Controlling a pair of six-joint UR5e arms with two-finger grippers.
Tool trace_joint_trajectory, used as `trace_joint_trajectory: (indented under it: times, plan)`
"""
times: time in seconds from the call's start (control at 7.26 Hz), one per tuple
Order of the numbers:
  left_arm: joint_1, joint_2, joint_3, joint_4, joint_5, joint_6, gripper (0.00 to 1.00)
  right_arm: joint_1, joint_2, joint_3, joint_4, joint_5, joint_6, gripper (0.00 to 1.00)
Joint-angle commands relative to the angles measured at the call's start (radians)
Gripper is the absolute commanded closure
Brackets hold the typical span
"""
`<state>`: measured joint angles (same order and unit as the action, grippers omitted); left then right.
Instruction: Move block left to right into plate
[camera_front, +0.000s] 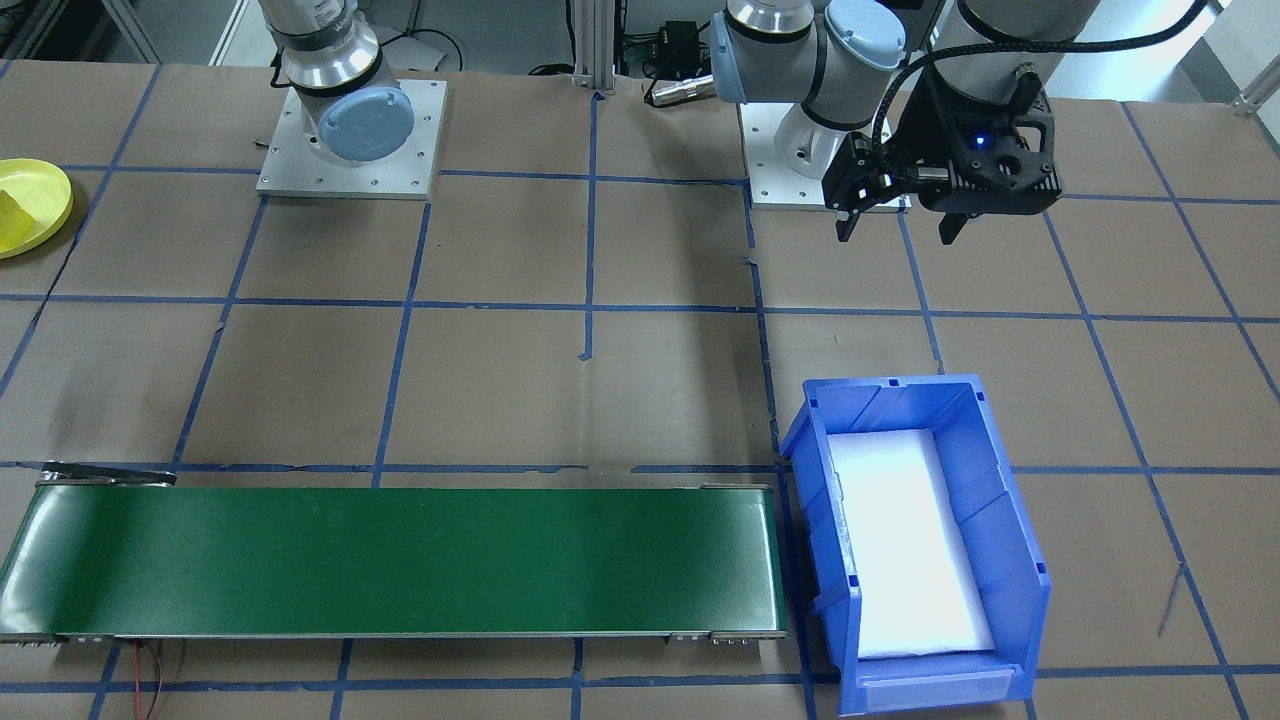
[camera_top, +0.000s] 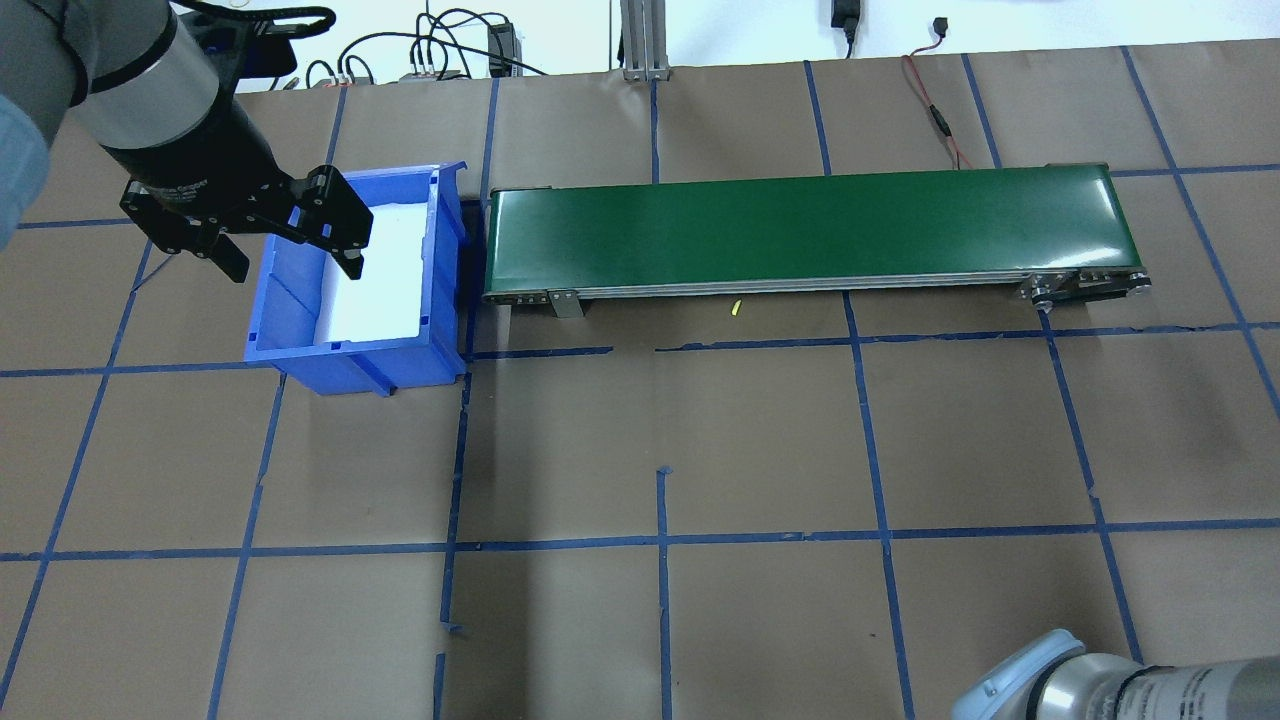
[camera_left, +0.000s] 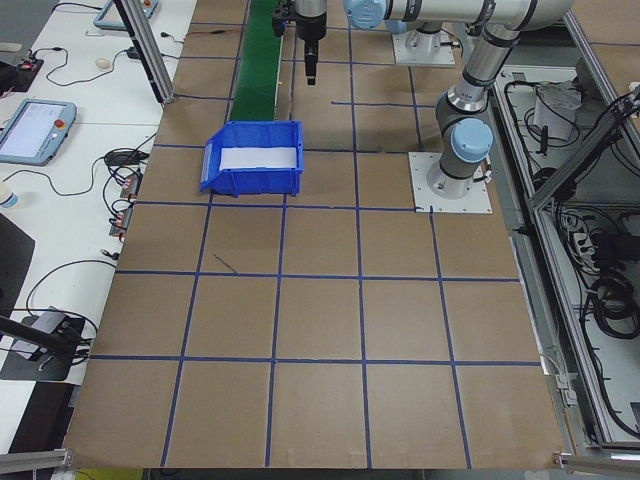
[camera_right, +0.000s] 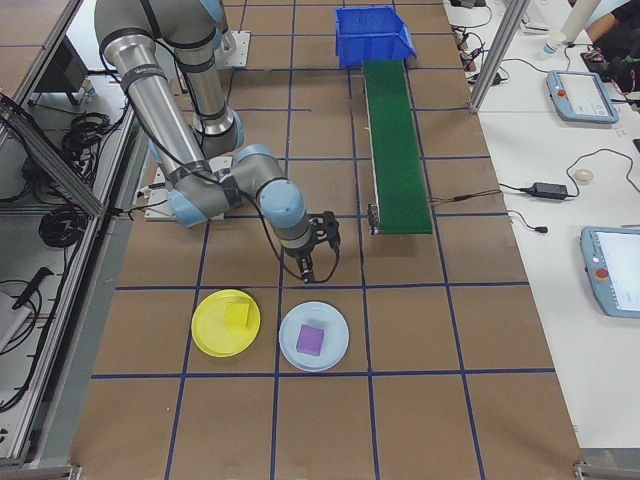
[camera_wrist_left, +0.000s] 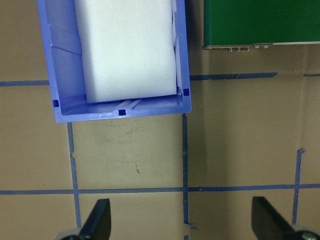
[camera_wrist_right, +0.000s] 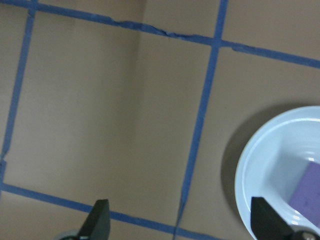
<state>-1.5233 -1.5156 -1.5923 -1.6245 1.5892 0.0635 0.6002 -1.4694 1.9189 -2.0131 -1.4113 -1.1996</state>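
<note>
Front-facing view: the left pincer (camera_front: 897, 222) hangs above the worktop (camera_front: 640, 360) with its fingers spread and nothing between them, on the robot's side of the blue bin (camera_front: 1020, 560). The bin holds a white pad and sits just off one end of the green belt (camera_front: 400, 560). At the opposite edge of the worktop the yellow plate (camera_front: 40, 205) is cut off by the frame, with a yellow block (camera_front: 12, 210) partly showing on it.

Overhead view: the left pincer (camera_top: 290, 250) is over the bin's (camera_top: 355, 365) left part; its fingers stand apart. The belt (camera_top: 810, 225) runs along the far edge. Only the right arm's elbow shows, at the bottom corner.

Left-end view: the bin (camera_left: 250, 180) lies at the near end of the belt (camera_left: 260, 50).

Right-end view: the right pincer (camera_right: 307, 268) points down at bare worktop, just beyond two plates near the worktop's right end. The plate (camera_right: 226, 323) carries the block (camera_right: 236, 314) inside its rim; beside it a pale blue plate (camera_right: 314, 336) holds a purple block (camera_right: 311, 340).

Left wrist view: both fingertips (camera_wrist_left: 97, 220) are wide apart (empty), the bin (camera_wrist_left: 120, 107) ahead of them.

Right wrist view: the fingertips (camera_wrist_right: 97, 220) are also wide apart, empty, with the pale blue plate (camera_wrist_right: 260, 165) at the edge.
</note>
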Motion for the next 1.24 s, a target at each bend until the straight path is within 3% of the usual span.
trace_joint_trajectory:
  times: [0.0,0.14,0.41,0.55,0.69,1.1]
  plan:
    - [0.0,0.0,0.0,0.0,0.0,-0.001,0.0,0.282,-0.017,-0.033,0.037,0.006,0.336,0.0]
    - [0.0,0.0,0.0,0.0,0.0,-0.001,0.0,0.443,-0.034,-0.111,0.077,-0.008,0.518,0.01]
    - [0.0,0.0,0.002,0.0,0.0,-0.002,0.0,0.652,-0.071,-0.341,0.323,-0.021,0.854,0.01]
    - [0.0,0.0,0.0,0.0,0.0,-0.002,0.0,0.724,-0.071,-0.432,0.385,-0.023,0.944,0.0]
    - [0.0,0.0,0.0,0.0,0.0,-0.002,0.0,0.79,-0.072,-0.47,0.396,-0.018,1.03,0.0]
    - [0.0,0.0,0.002,0.0,0.0,-0.002,0.0,0.874,-0.083,-0.45,0.401,-0.035,1.051,0.0]
